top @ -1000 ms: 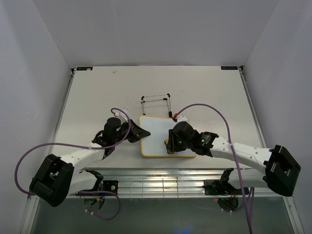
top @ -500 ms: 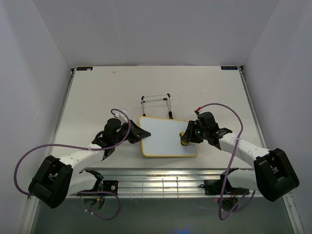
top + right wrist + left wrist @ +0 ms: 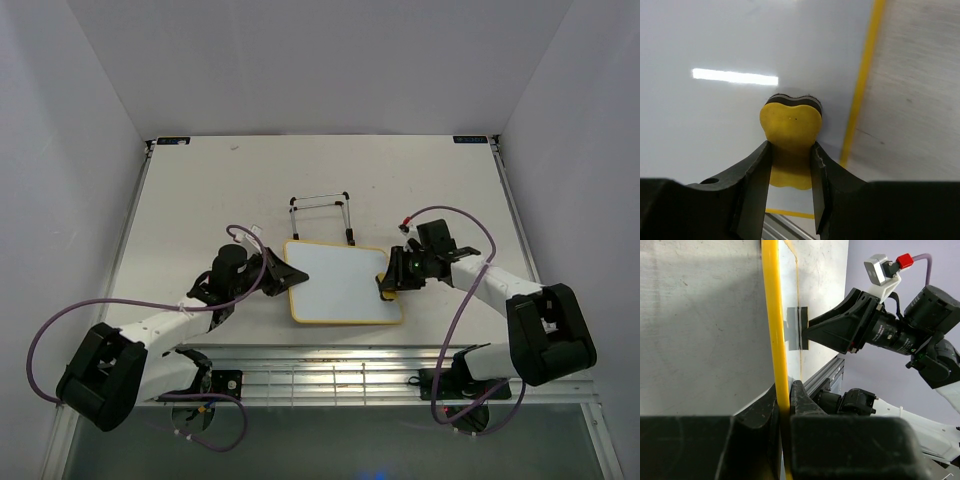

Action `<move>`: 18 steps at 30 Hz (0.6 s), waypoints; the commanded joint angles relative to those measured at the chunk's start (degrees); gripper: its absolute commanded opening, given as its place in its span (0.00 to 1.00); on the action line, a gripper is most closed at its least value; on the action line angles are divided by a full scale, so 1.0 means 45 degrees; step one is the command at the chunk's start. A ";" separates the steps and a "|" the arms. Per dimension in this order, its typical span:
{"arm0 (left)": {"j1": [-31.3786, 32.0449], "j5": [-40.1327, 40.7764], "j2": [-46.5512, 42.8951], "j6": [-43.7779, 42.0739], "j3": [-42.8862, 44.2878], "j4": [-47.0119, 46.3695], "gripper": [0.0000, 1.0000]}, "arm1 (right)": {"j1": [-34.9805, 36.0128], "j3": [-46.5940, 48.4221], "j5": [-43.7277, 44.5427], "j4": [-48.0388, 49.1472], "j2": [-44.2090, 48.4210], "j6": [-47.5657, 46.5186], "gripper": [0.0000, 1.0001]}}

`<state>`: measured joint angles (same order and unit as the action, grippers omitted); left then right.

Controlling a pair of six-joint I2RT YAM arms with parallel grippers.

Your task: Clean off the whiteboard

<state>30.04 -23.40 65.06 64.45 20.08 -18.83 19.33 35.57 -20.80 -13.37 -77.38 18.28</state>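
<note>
**A:** With the whiteboard [image 3: 340, 285] tilted, its left edge raised off the table [image 3: 200, 190], just in front of the black wire stand [image 3: 320, 208], why is the left gripper [image 3: 784, 399] on it?

**B:** To hold it up and steady, I'd say. Its fingers are closed on the yellow frame [image 3: 771, 315] at the board's left edge, one on either side of the rim. That way a rubbing stroke can't easily shift the board.

**A:** And the right gripper [image 3: 791, 149]?

**B:** Its fingers pinch the small yellow eraser [image 3: 790, 127] by its waist. The dark felt end appears to rest on the white surface, close to the right-hand frame. Held like that, the pad meets the board squarely and the fingertips sit clear of it.

**A:** Any marks left to wipe?

**B:** None that I can make out. Around the eraser the surface reads clean white, with only a lamp glare. I'd judge the job is near its end, though the far corners are too small to tell from above.
</note>
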 commanded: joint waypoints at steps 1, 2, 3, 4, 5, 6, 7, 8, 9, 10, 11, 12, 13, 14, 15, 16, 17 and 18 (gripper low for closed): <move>0.0238 -0.0152 0.0249 -0.1625 0.0108 0.0239 0.00 | 0.1130 0.0959 -0.2113 -0.1229 -0.0323 -0.0607 0.08; 0.0238 -0.0229 0.0327 -0.1645 0.0148 0.0239 0.00 | 0.1462 0.1310 -0.2233 -0.1248 -0.0381 -0.0567 0.08; 0.0238 -0.0288 0.0405 -0.1703 0.0187 0.0220 0.00 | 0.2104 0.1836 -0.2389 -0.1075 -0.0420 -0.0490 0.08; 0.0257 -0.0366 0.0599 -0.1762 0.0245 0.0220 0.00 | 0.2342 0.2092 -0.2487 -0.0763 -0.0517 -0.0276 0.08; 0.0258 -0.0425 0.0659 -0.1782 0.0323 0.0239 0.00 | 0.2538 0.2346 -0.2546 -0.0664 -0.0654 -0.0255 0.08; 0.0277 -0.0503 0.0699 -0.1782 0.0343 0.0239 0.00 | 0.2772 0.2581 -0.2566 -0.0585 -0.0790 -0.0312 0.08; 0.0296 -0.0504 0.0699 -0.1782 0.0324 0.0239 0.00 | 0.2774 0.2970 -0.2237 -0.0643 -0.1178 -0.0429 0.08; 0.0297 -0.0484 0.0660 -0.1782 0.0305 0.0258 0.00 | 0.2755 0.3109 -0.1770 -0.0837 -0.1395 -0.0643 0.08; 0.0316 -0.0407 0.0621 -0.1763 0.0285 0.0259 0.00 | 0.2484 0.3169 -0.1417 -0.0974 -0.1591 -0.0780 0.08; 0.0316 -0.0387 0.0544 -0.1743 0.0266 0.0239 0.00 | 0.2230 0.2976 -0.1046 -0.1033 -0.1941 -0.0840 0.08; 0.0316 -0.0348 0.0388 -0.1724 0.0227 0.0239 0.00 | 0.1899 0.2742 -0.0985 -0.0995 -0.2060 -0.0956 0.08; 0.0316 -0.0270 0.0329 -0.1704 0.0168 0.0258 0.00 | 0.1315 0.2469 -0.0926 -0.0956 -0.2119 -0.1035 0.08; 0.0316 -0.0211 0.0231 -0.1685 0.0129 0.0297 0.00 | 0.1077 0.2176 -0.0403 -0.0975 -0.2159 -0.1094 0.08; 0.0316 -0.0191 0.0114 -0.1684 0.0090 0.0317 0.00 | 0.0843 0.1651 -0.0205 -0.1014 -0.2198 -0.1152 0.08; 0.0316 -0.0152 0.0075 -0.1684 0.0032 0.0337 0.00 | 0.0319 0.1395 -0.0125 -0.1014 -0.2237 -0.1307 0.08; 0.0316 -0.0133 0.0074 -0.1704 0.0012 0.0356 0.00 | 0.0101 0.1237 0.0204 -0.1072 -0.2430 -0.1348 0.08; 0.0316 -0.0152 0.0093 -0.1723 -0.0008 0.0395 0.00 | -0.0095 0.1062 0.0517 -0.1170 -0.2510 -0.1367 0.08; 0.0316 -0.0171 0.0152 -0.1723 -0.0008 0.0415 0.00 | -0.0348 0.1021 0.0733 -0.1190 -0.2568 -0.1426 0.08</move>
<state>30.87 -26.13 66.94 63.31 20.45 -18.52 19.44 43.94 -25.50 -14.81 -85.62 14.98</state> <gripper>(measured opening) 0.165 0.394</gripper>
